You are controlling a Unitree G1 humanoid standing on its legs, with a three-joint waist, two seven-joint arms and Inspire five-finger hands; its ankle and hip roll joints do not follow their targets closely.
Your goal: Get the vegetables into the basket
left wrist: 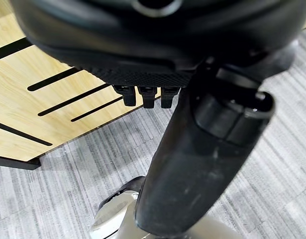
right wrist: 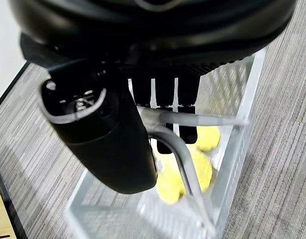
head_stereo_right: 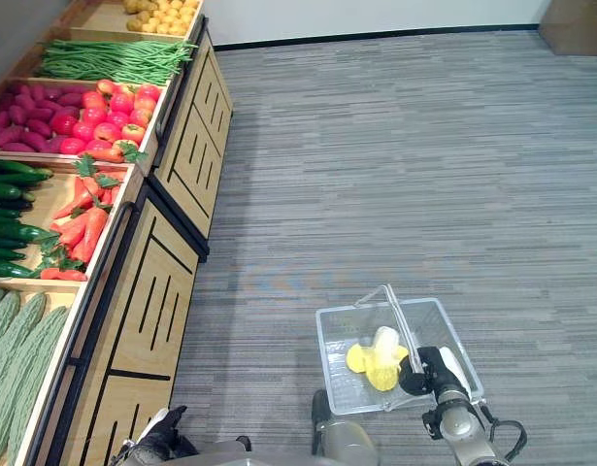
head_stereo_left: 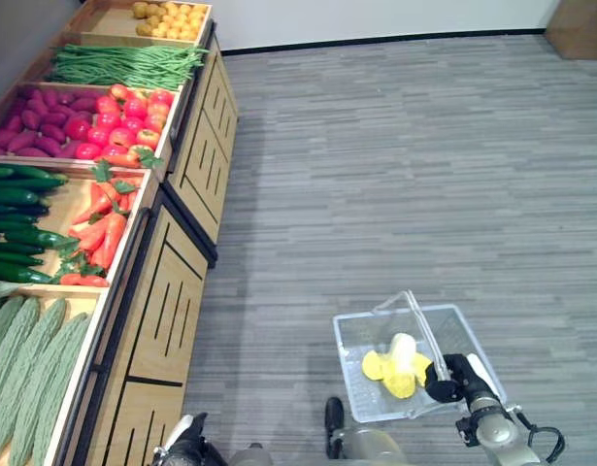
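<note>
Vegetables fill the wooden display stand (head_stereo_left: 172,291) along the robot's left, sorted by crate: pale green bitter gourds (head_stereo_left: 26,374) nearest the camera, then dark cucumbers (head_stereo_left: 16,223) beside orange carrots (head_stereo_left: 102,233), then purple sweet potatoes (head_stereo_left: 41,121) beside red tomatoes (head_stereo_left: 123,121), then a bed of green beans (head_stereo_left: 123,66), and small yellow potatoes (head_stereo_left: 170,19) in the farthest crate. Black-slotted panels front the stand where it meets the grey striped floor (head_stereo_left: 395,165).

Well apart from the stand, low on the robot's right, a clear plastic basket (head_stereo_left: 351,340) hangs from the right robot hand (head_stereo_left: 451,379), whose dark fingers (right wrist: 165,92) are curled over the basket's thin metal handles (right wrist: 192,119), with the thumb (right wrist: 105,144) closing from the other side. In the head views the handles (head_stereo_left: 419,325) rise from the basket's rims and meet at that hand. Yellow produce (head_stereo_left: 397,367), a few lobes with a paler piece on top, lies on the basket's bottom; what kind it is cannot be told. The basket holds none of the green, red or orange vegetables from the crates.

The left robot hand (head_stereo_left: 186,442) shows at the lower edge of the head views, close to the stand's near panel. In its wrist view the short dark fingers (left wrist: 148,95) point at the slotted wood and hold nothing, the thumb (left wrist: 202,164) jutting free in front; whether they are straight or curled cannot be told.
</note>
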